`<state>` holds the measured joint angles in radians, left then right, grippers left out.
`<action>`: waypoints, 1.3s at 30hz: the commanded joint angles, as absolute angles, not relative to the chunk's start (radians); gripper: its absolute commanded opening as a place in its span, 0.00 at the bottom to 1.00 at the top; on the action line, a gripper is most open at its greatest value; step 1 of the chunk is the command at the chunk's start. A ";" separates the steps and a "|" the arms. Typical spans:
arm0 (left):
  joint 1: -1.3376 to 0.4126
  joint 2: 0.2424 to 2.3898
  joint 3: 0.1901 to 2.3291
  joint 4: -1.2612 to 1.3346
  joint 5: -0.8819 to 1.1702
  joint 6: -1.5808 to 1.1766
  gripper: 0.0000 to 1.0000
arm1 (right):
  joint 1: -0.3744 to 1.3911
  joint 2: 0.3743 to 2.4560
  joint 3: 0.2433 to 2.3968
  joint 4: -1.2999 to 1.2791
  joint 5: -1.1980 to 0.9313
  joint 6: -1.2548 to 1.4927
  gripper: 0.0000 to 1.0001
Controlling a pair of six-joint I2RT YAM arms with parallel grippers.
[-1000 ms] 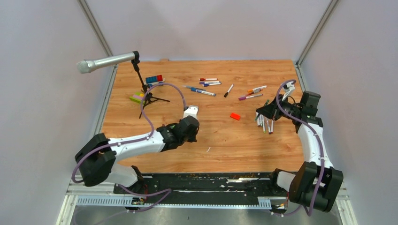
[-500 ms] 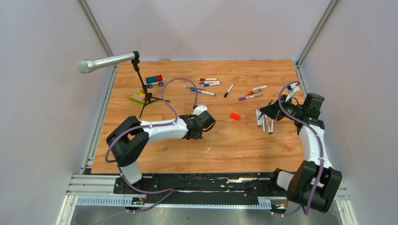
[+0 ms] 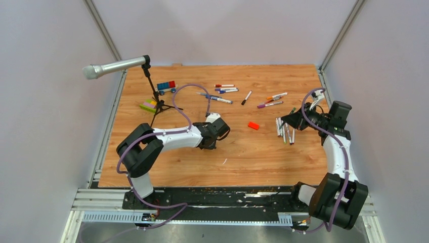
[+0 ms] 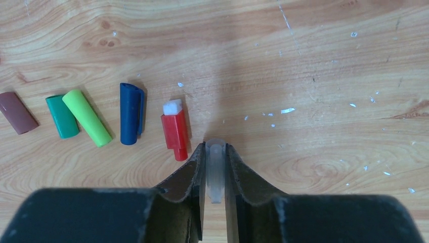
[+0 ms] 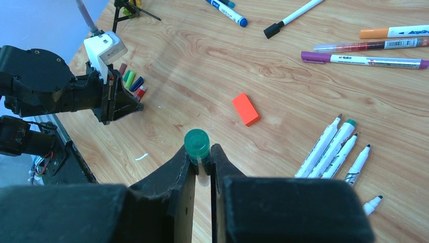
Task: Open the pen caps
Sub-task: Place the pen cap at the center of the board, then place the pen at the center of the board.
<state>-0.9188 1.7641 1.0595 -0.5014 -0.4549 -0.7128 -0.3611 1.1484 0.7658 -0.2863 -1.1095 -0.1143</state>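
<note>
A clear pen cap (image 4: 216, 169) sits between my left gripper's (image 4: 215, 152) fingers, low over the table, with both pads against its sides. Beside it lies a row of loose pen caps: red (image 4: 174, 130), blue (image 4: 131, 114), light green (image 4: 87, 118), green (image 4: 62, 117), brown (image 4: 17, 113). My right gripper (image 5: 202, 152) is shut on a pen with a green end (image 5: 197, 143), held up above the table at the right (image 3: 292, 118). Several uncapped white pens (image 5: 336, 149) lie under it. In the top view the left gripper (image 3: 215, 134) is mid-table.
Capped pens lie at the back: purple (image 5: 364, 59), orange (image 5: 394, 32), black-tipped (image 5: 293, 18), blue (image 5: 227, 12). An orange block (image 3: 253, 125) lies between the arms. A microphone on a tripod (image 3: 114, 67) and toy bricks (image 3: 166, 86) stand at the back left.
The left gripper moved a little sideways near the table's middle, then settled slightly lower by the row of caps. The right gripper drew a little to the right with its pen.
</note>
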 commanded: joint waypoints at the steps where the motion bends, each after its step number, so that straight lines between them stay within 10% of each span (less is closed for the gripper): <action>1: -0.911 1.772 1.100 -0.483 -0.459 -0.732 0.25 | -0.371 1.142 0.762 -0.240 -1.144 -0.132 0.00; 18: -0.911 1.600 1.100 -0.515 -0.436 -0.727 0.34 | -0.412 1.139 0.770 -0.270 -1.130 -0.156 0.00; 39: -0.899 1.029 0.669 -0.167 -0.254 -0.582 0.83 | -0.489 1.338 0.884 -0.532 -0.613 -0.422 0.01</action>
<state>-0.9066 1.1149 0.6857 -0.2626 -0.2596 -0.6174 -0.4778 1.2858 0.8295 -0.4858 -0.6941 -0.3775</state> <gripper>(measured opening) 0.824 0.125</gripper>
